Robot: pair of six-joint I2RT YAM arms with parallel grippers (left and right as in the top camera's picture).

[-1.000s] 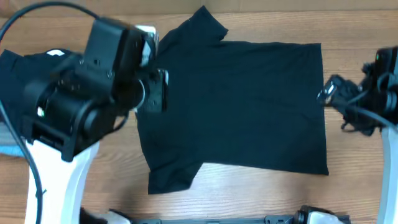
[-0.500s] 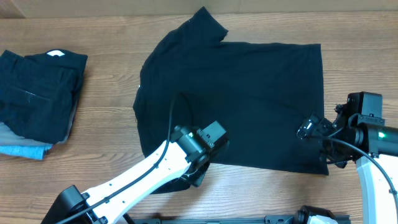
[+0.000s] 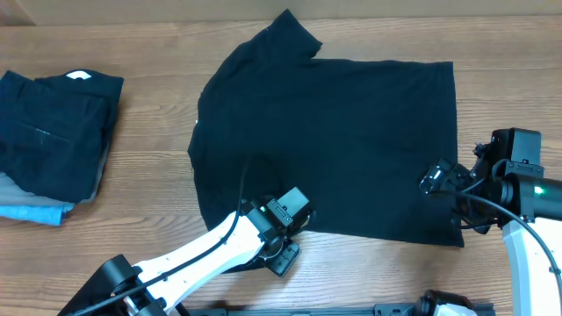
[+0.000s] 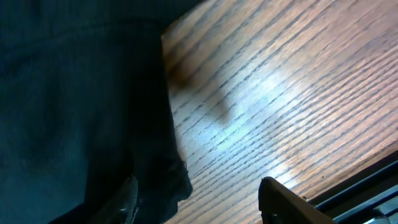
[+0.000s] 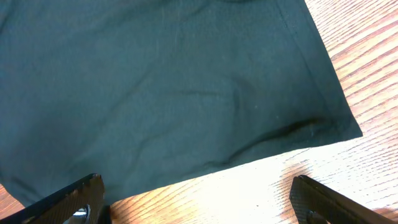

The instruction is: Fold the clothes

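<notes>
A black short-sleeved T-shirt (image 3: 334, 140) lies spread flat on the wooden table, neck to the left. My left gripper (image 3: 279, 235) is low over its near sleeve. In the left wrist view the gripper (image 4: 199, 208) is open, one finger (image 4: 127, 200) over the black fabric (image 4: 74, 106), the other over bare wood, with the sleeve's edge between them. My right gripper (image 3: 443, 189) is at the shirt's near right hem corner. In the right wrist view it (image 5: 199, 205) is open and empty over wood just off the hem (image 5: 186, 93).
A stack of folded dark garments (image 3: 53, 132) with a white neck label sits at the far left, on a light blue piece (image 3: 35, 212). The table's front edge with a dark rail (image 4: 367, 186) runs close behind the left gripper.
My left arm swung from the shirt's upper left down to the near sleeve and has settled lower there. My right gripper moved down along the right hem to the near corner.
</notes>
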